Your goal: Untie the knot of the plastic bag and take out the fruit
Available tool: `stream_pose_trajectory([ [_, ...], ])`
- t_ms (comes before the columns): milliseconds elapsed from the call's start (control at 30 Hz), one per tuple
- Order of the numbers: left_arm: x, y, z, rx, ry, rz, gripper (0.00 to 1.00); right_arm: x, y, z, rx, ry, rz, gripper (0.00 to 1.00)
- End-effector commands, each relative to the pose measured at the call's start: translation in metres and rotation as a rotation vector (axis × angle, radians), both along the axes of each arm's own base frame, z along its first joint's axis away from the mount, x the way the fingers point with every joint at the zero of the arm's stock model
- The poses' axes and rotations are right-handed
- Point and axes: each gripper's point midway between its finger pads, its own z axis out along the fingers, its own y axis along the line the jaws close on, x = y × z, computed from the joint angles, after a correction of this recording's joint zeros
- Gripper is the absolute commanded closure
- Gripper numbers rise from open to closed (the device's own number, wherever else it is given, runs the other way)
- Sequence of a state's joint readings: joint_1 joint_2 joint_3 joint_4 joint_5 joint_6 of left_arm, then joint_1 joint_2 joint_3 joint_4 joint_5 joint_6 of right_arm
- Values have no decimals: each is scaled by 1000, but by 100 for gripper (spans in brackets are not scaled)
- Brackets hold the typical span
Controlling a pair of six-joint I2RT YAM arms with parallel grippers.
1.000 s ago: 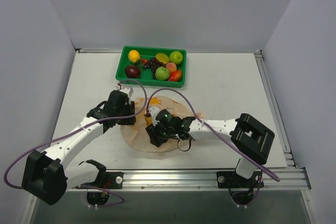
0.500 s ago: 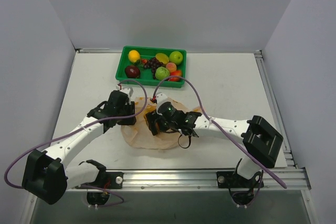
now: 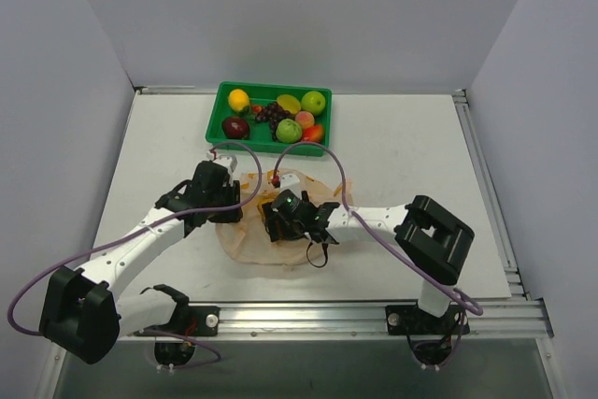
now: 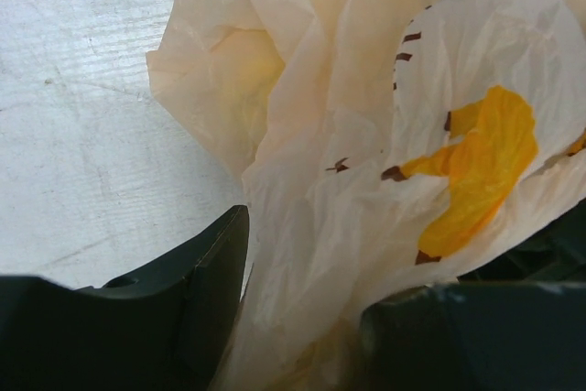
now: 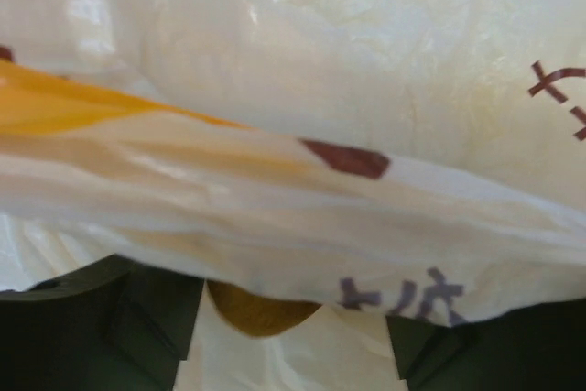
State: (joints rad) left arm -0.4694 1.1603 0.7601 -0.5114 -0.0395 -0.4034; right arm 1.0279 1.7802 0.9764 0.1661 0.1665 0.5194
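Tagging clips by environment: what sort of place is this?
Most likely a lab robot test cell: plain white walls enclose the table on three sides, two robot arms mount on an aluminium rail at its near edge, and a green tray holds toy fruit.

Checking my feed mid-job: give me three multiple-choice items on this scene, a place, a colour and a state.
1. The green tray lies: A) beyond the plastic bag; B) right of the bag; C) under the bag.
2. The bag's large print is: A) blue; B) yellow-orange; C) green.
3. The left gripper is: A) open, clear of the bag; B) open around the tray's rim; C) shut on the bag.
A, it sits at the far side; B, the left wrist view shows it; C, plastic is bunched in its grip.
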Motion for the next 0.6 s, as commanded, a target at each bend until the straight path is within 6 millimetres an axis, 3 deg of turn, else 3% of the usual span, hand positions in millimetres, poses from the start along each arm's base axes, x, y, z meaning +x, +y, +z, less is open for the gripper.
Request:
stream_pose_trajectory([
  [0, 10, -5, 9, -19, -45, -10, 55, 13, 2, 18, 47, -59, -47, 39],
  [67, 10, -5, 9, -18, -44, -10, 55, 11, 4, 30, 71, -77, -18, 57],
  [200, 11, -3, 9, -11, -46, -4, 55, 5, 3, 55, 93, -115, 51, 75],
  [467, 15, 11, 11, 43, -68, 35, 55, -17, 6, 143, 223, -145, 309, 80],
  [500, 16, 11, 11, 46, -68, 37, 55, -10, 4, 167, 276, -156, 316, 80],
  [567, 16, 11, 12, 46, -69, 36, 55, 3, -5, 183, 302, -167, 285, 80],
])
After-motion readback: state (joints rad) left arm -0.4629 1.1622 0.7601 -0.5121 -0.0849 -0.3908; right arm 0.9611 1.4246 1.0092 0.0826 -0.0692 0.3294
